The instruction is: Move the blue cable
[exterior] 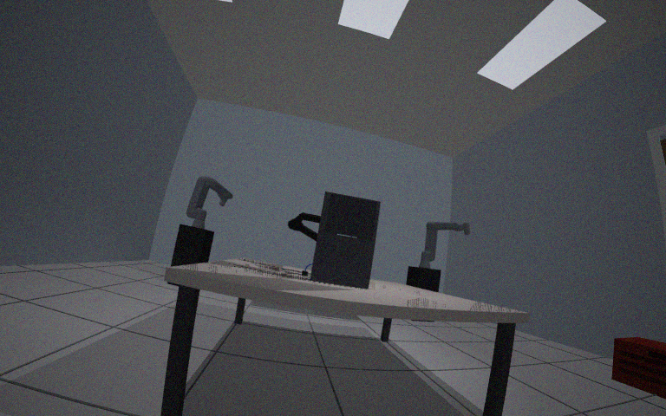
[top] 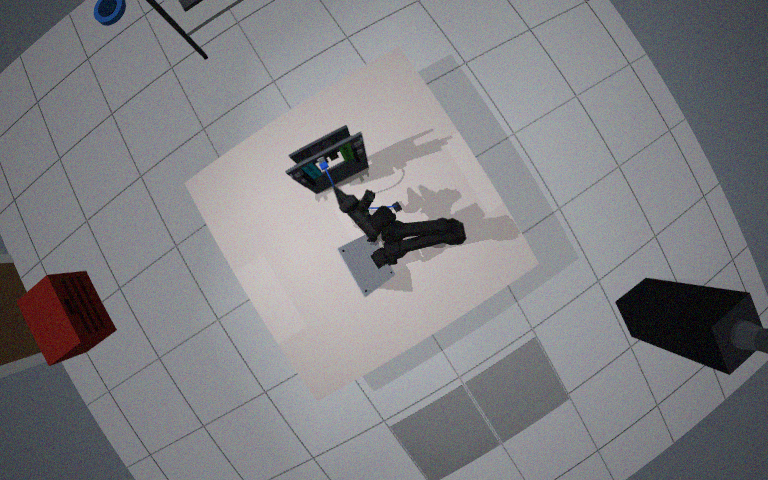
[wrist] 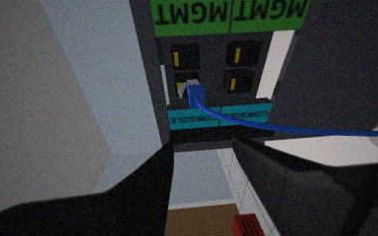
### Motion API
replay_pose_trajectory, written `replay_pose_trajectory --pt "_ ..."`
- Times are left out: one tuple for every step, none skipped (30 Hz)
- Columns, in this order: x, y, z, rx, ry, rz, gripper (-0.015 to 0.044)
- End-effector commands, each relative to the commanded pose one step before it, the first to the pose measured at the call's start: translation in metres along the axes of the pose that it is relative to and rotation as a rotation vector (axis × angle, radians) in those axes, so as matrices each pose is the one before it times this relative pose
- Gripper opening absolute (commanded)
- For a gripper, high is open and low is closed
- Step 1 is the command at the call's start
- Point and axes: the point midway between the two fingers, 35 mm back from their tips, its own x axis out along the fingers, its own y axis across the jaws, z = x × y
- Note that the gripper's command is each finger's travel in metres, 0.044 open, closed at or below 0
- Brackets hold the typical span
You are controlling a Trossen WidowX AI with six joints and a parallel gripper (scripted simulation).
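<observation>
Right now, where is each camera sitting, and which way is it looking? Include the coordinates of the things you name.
Top: high above the pale square table (top: 269,237) (exterior: 347,303), looking down; the black jointed arm (top: 424,231) (exterior: 300,224) shows.

Exterior: low beyond the table, looking across it at the back of the dark upright box (top: 311,178) (exterior: 346,242); part of the arm peeks out behind.

Wrist: on the arm, looking past the pincer (wrist: 203,143) at the blue plug (top: 323,165) (wrist: 195,94); two black fingers show.

Top and wrist share the plug; top and exterior share table, arm and box.
</observation>
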Motion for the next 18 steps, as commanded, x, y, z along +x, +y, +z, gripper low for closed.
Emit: replay_pose_trajectory --pt "0.0023 -0.00153 0.00006 0.0249 0.00103 -0.00064 0.0239" --pt "0.00535 0.00069 0.00126 0.0003 0.00025 -0.00026 0.0239" --pt "0.00908 0.00083 0.00225 0.0004 0.00015 -0.00015 0.0239" --pt "0.01213 0.00046 0.00324 0.0002 -0.00032 0.00031 0.0239" --pt "0.01238 -0.0003 0.00359 -0.0001 -0.00091 0.00085 0.0239" --pt "0.0096 -0.00077 0.00298 -0.0003 -0.00108 0.00099 0.0239" --pt "0.00581 -0.0007 0.00188 -0.0003 -0.00081 0.00073 0.0239" --pt "0.00194 -0.00027 0.00064 -0.0001 -0.0003 0.00027 0.0239" --pt "0.0 0.0 0.0 0.0 0.0 0.0 0.0239" --pt "0.0 0.0 0.0 0.0 0.0 0.0 0.0239" --pt "0.00024 0.00003 0.00006 0.0 0.0 0.0 0.0239" --pt "0.00049 0.00007 0.00013 0.0 -0.00001 0.0 0.0239" --pt "0.00071 0.00009 0.00019 0.0 -0.00001 0.00001 0.0239" --pt "0.00094 0.00012 0.00024 0.0 -0.00001 0.00001 0.0239" --pt "0.00117 0.00014 0.00031 0.0 -0.00002 0.00002 0.0239" --pt "0.00138 0.00016 0.00036 0.0 -0.00003 0.00002 0.0239" --pt "0.00148 0.00016 0.00039 0.0 -0.00003 0.00003 0.0239" --pt "0.00151 0.00015 0.0004 0.0 -0.00003 0.00003 0.0239"
